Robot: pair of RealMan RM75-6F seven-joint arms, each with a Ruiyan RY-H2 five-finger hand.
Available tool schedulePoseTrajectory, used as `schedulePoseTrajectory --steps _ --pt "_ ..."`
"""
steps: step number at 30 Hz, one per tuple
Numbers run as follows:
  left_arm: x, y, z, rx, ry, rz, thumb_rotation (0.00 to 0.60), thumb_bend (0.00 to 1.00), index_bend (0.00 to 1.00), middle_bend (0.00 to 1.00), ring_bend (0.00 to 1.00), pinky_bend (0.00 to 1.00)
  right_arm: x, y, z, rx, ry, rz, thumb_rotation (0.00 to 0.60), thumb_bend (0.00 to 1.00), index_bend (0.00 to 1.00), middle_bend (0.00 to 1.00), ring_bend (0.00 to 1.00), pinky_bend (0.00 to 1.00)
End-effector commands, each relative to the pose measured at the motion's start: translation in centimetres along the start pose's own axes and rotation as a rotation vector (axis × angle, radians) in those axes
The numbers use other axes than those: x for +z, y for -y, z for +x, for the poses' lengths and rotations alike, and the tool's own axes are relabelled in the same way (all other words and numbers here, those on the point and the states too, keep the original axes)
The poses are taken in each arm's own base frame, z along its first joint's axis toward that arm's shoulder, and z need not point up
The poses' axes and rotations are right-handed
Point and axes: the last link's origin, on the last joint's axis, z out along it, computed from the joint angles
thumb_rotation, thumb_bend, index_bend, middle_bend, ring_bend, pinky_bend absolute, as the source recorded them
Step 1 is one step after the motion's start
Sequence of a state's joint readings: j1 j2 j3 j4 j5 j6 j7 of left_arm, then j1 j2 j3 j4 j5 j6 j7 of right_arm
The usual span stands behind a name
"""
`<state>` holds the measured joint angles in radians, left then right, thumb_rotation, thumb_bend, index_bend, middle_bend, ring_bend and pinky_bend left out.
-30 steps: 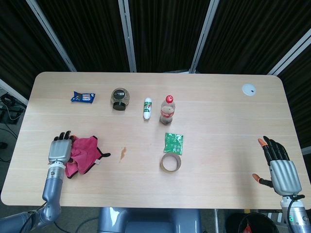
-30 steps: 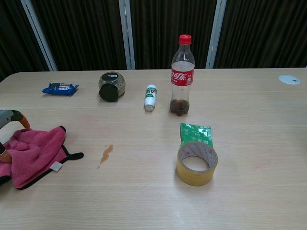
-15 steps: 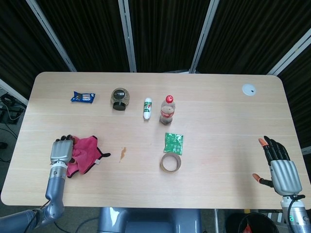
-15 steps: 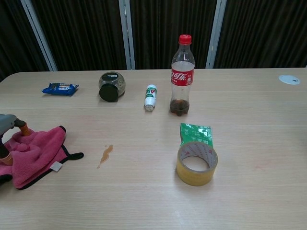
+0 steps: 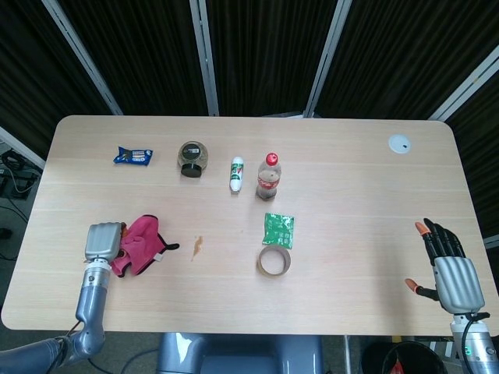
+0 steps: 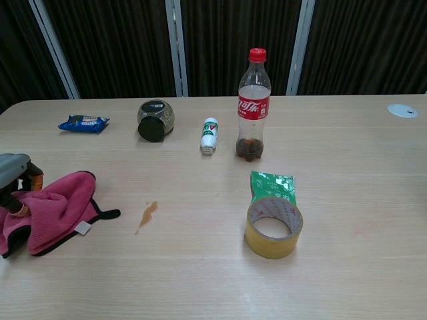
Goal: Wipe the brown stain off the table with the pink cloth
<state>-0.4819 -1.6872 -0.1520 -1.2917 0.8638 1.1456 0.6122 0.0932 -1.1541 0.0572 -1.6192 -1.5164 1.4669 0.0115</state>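
Fingers (image 6: 32, 179) of left hand (image 5: 102, 241) clenched in pink cloth (image 5: 139, 245), brown stain (image 5: 196, 247) nearby

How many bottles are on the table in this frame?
2. A cola bottle stands upright near the table's middle; a small white bottle lies on its side just left of it. The round jar isn't counted.

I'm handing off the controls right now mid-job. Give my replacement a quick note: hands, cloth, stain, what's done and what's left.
Left hand: fingers closed on the left edge of the pink cloth, which is bunched up on the table.
Right hand: open, holding nothing, at the table's near right edge.
Brown stain: just right of the cloth, not touched, unwiped.
Done: cloth gripped.
Left: drag the cloth right over the stain and wipe. The tape roll and green packet sit further right, clear of the path.
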Motion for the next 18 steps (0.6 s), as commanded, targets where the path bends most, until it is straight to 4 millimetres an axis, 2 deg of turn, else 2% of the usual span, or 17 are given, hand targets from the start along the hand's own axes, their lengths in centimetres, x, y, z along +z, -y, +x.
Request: schedulePoseTrajectory --steps 1,8,11,18 --pt "-0.2 -0.6 0.5 -0.023 -0.042 -0.041 0.600 0.59 0.84 0.59 0.50 0.60 0.0 0.0 0.0 0.002 0.001 -0.001 0.600 0.01 0.02 0.00 0.00 0.08" --pt "-0.8 -3.3 2.9 -0.105 -0.114 -0.145 0.600 0.59 0.85 0.59 0.50 0.60 0.0 0.0 0.0 0.006 0.000 -0.005 0.600 0.01 0.02 0.00 0.00 0.08" --pt "-1.3 -5.2 3.7 -0.174 -0.112 -0.185 0.600 0.59 0.84 0.59 0.50 0.60 0.0 -0.1 0.1 0.004 -0.001 -0.004 0.600 0.01 0.02 0.00 0.00 0.08" --pt "-3.0 -9.3 3.5 -0.180 -0.094 -0.281 0.600 0.59 0.84 0.59 0.50 0.60 0.0 -0.1 0.1 0.005 -0.001 0.000 0.600 0.01 0.02 0.00 0.00 0.08"
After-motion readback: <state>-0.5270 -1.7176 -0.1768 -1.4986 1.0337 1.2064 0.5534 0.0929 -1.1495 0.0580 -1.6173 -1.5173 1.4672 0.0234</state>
